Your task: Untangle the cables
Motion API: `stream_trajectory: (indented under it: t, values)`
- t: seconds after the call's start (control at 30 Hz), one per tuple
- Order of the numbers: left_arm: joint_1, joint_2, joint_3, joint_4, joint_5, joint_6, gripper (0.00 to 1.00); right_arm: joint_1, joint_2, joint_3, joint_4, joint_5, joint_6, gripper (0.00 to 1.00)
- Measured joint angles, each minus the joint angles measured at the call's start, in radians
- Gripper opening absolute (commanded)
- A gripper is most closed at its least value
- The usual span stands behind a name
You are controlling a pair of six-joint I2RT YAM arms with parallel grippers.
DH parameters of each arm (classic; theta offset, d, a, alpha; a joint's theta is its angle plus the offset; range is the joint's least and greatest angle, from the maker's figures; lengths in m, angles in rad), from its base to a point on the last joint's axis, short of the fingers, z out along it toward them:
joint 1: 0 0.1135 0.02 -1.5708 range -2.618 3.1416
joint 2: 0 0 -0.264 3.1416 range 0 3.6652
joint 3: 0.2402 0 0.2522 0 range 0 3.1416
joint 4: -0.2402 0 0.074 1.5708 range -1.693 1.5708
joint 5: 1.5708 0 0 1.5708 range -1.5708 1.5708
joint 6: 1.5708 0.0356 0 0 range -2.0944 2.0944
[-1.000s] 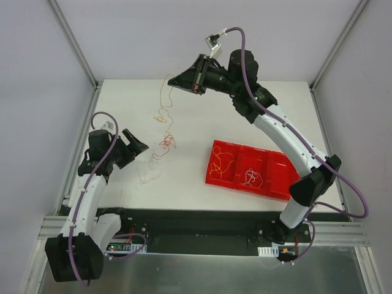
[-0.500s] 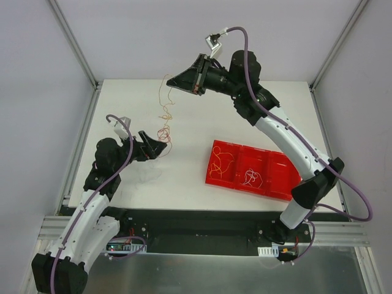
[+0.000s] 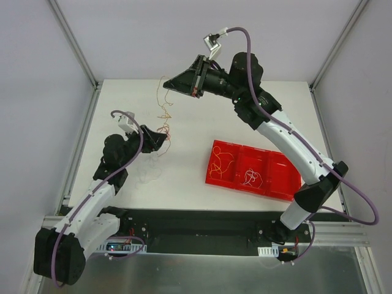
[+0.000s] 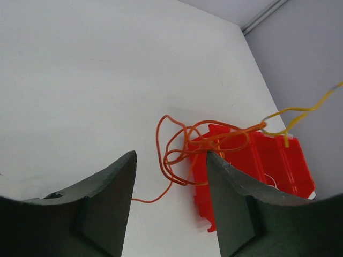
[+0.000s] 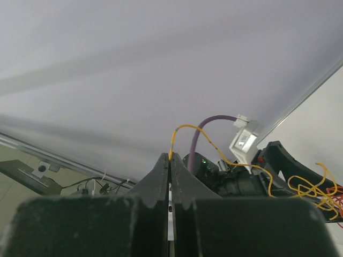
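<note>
The left gripper (image 4: 170,156) has its jaws standing apart, moderately wide, and it holds nothing. In its wrist view the orange tangle (image 4: 187,150) shows in the gap just past the fingertips (image 4: 124,163). I cannot tell if it touches them. The right gripper (image 5: 170,160) is closed flat on the yellow strand (image 5: 214,147), raised high at about 11 o'clock over the table (image 3: 196,98).

From this grip the cables (image 3: 164,116) hang down as one thin chain. Their knot is just at 12 o'clock of the left gripper, on the left half of the table.

A second ago the left gripper was lower, near 8 o'clock and apart from the chain. Now it has come up to the knot, and its jaws are less wide than before. The right gripper has kept its pinch and its height. I judge that the left one is about to pinch the knot, so that the two arms can pull the strands apart. No strand is separated here yet.

Counted, there are two grippers and one hanging chain with one clear knot. One red tray (image 3: 278,191) lies at 4 o'clock, with three compartments. The left one holds orange-yellow wire (image 3: 222,164), the middle one holds white wire (image 3: 251,177), and the right one seems bare. How many single strands are in the knot, I cannot tell.
</note>
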Motion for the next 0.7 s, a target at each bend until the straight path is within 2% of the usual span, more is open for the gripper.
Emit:
stream_trajectory:
  t: [0.13, 0.2, 0.23, 0.27, 0.47, 0.6, 0.7]
  values:
    - [0.0, 0.091, 0.0, 0.01, -0.03, -0.033, 0.3, 0.008, -0.007, 0.0, 0.0, 0.004, 0.0, 0.01]
    - [0.0, 0.129, -0.006, 0.037, -0.032, -0.061, 0.15, 0.011, -0.015, 0.0, -0.001, 0.009, -0.001, 0.0]
    - [0.0, 0.143, -0.008, 0.049, -0.031, -0.076, 0.03, 0.013, -0.019, 0.0, -0.002, 0.011, -0.002, 0.0]
    - [0.0, 0.162, -0.01, 0.068, -0.023, -0.084, 0.0, 0.015, -0.03, -0.004, -0.001, 0.015, -0.003, 0.0]
    - [0.0, 0.212, -0.009, 0.094, -0.014, -0.126, 0.0, 0.016, -0.086, -0.007, -0.005, 0.029, -0.02, 0.0]
    - [0.011, 0.212, -0.009, -0.039, -0.117, -0.156, 0.0, 0.014, -0.111, 0.015, -0.052, 0.044, -0.058, 0.0]
    - [0.069, 0.218, -0.021, -0.16, -0.163, -0.175, 0.0, 0.006, -0.112, 0.048, -0.092, 0.046, -0.087, 0.0]
